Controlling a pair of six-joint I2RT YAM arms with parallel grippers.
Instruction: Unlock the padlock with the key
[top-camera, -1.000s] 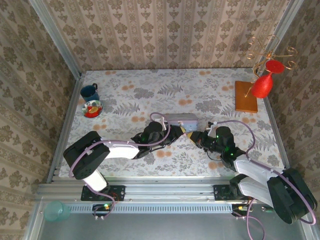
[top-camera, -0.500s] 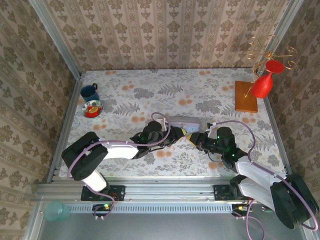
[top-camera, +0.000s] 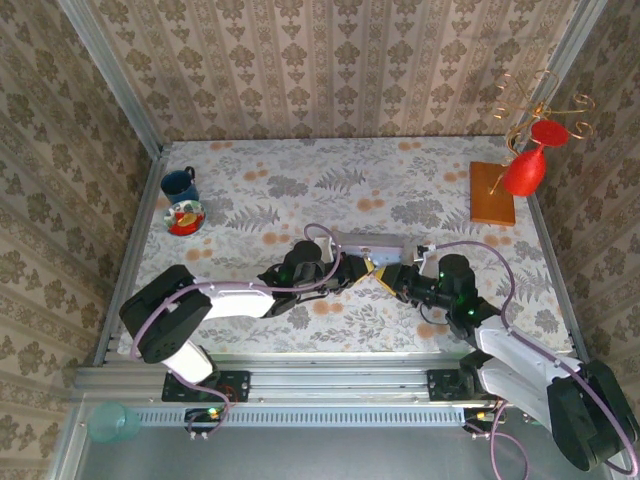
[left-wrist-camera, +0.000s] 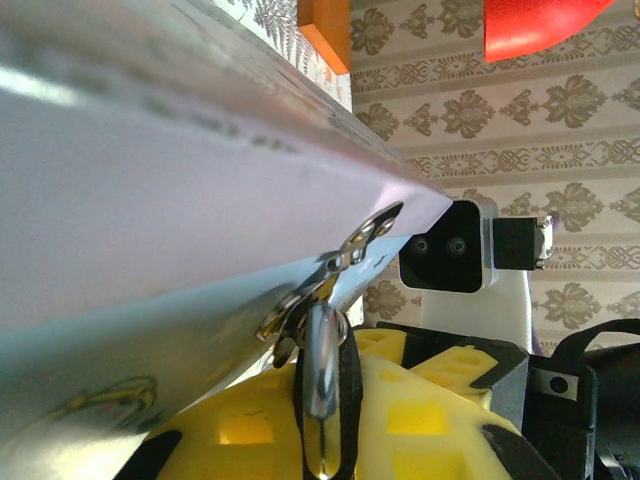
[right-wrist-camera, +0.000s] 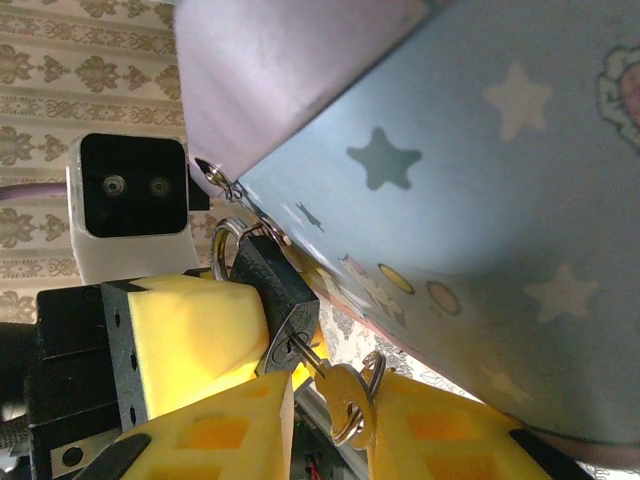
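One step done: key (right-wrist-camera: 340, 390) seated in padlock (right-wrist-camera: 278, 295); turning remains.
Centre-left of the right wrist view, the padlock hangs on the tin box (right-wrist-camera: 480, 200), pinched by the left pincer (left-wrist-camera: 322, 430). The key sits in its keyhole between the fingers of the right pincer (right-wrist-camera: 330, 435), apparently slightly spread. Mug (top-camera: 180, 184) and red glass (top-camera: 524, 170) stand well apart, obstructing nothing.

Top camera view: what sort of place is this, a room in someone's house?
Probably a robot test booth dressed up as a home: wallpaper on panel walls, a metal rail carrying two robot arms, and a flowery table with props like the blue mug.
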